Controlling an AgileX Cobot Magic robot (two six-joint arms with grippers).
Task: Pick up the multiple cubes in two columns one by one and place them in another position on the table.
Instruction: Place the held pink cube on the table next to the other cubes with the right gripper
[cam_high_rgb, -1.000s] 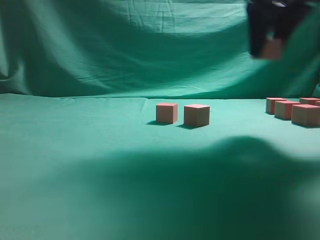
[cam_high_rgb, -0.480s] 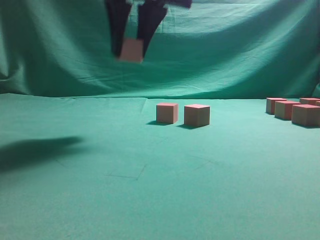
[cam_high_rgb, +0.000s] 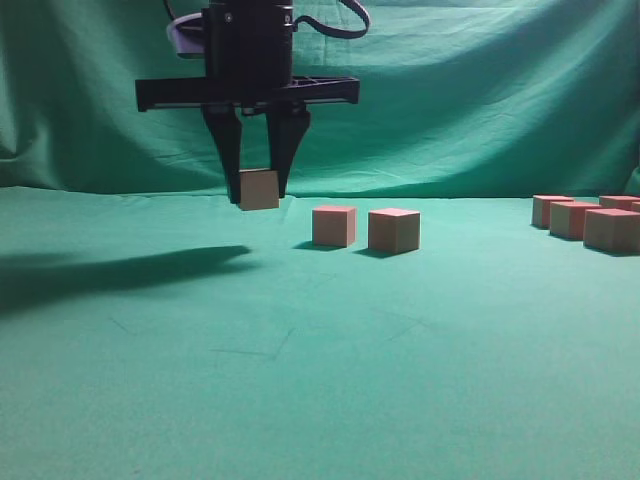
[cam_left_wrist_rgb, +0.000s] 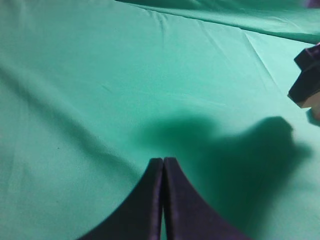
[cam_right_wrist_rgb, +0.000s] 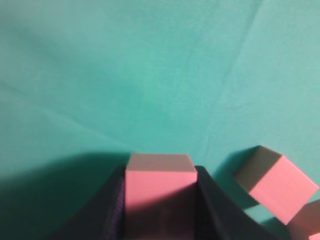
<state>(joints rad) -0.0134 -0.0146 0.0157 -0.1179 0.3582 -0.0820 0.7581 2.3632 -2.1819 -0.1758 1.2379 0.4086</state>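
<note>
My right gripper (cam_high_rgb: 259, 199) has reached across to the left of middle and is shut on a cube (cam_high_rgb: 259, 186), held just above the table (cam_high_rgb: 330, 390). In the right wrist view the pink cube (cam_right_wrist_rgb: 159, 186) sits between the jaws (cam_right_wrist_rgb: 161, 172). Two cubes (cam_high_rgb: 333, 226) (cam_high_rgb: 393, 230) stand side by side on the cloth just right of the gripper; the nearer one also shows in the right wrist view (cam_right_wrist_rgb: 276, 182). Several more cubes (cam_high_rgb: 575, 218) are grouped at the far right. My left gripper (cam_left_wrist_rgb: 163, 161) is shut and empty over bare cloth.
A draped green backdrop (cam_high_rgb: 450, 90) hangs behind the table. The arm's shadow (cam_high_rgb: 110, 272) lies on the cloth at the left. In the left wrist view the other gripper's tip (cam_left_wrist_rgb: 306, 80) shows at the right edge.
My right gripper, holding the cube, has moved from the upper right across to the left and come down to just above the table beside the two cubes.
</note>
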